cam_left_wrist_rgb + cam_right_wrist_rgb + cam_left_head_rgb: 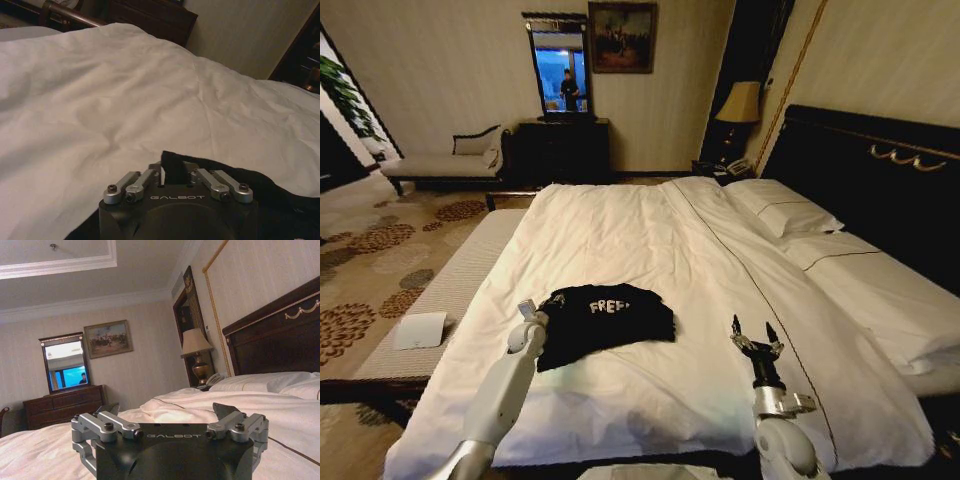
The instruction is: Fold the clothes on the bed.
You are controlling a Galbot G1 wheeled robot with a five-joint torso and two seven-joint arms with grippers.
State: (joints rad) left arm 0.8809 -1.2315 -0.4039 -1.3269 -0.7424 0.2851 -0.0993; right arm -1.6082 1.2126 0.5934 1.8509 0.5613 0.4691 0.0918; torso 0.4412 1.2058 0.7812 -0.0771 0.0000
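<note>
The clothes are one black T-shirt (605,320) with white lettering, lying bunched and partly folded on the white duvet of the bed (620,230), near its close edge. My left gripper (542,305) is at the shirt's left edge. In the left wrist view the left gripper (172,175) is closing on a raised fold of the black T-shirt (240,185). My right gripper (757,335) stands open over bare duvet, a short way right of the shirt and apart from it. In the right wrist view the right gripper (167,412) has spread fingers with nothing between them.
A dark headboard (860,180) and white pillows (785,210) are on the right. A padded bench (460,270) with a white object (420,330) runs along the bed's left side. A dresser (560,150), a chaise (445,160) and a lamp (740,105) stand by the far wall.
</note>
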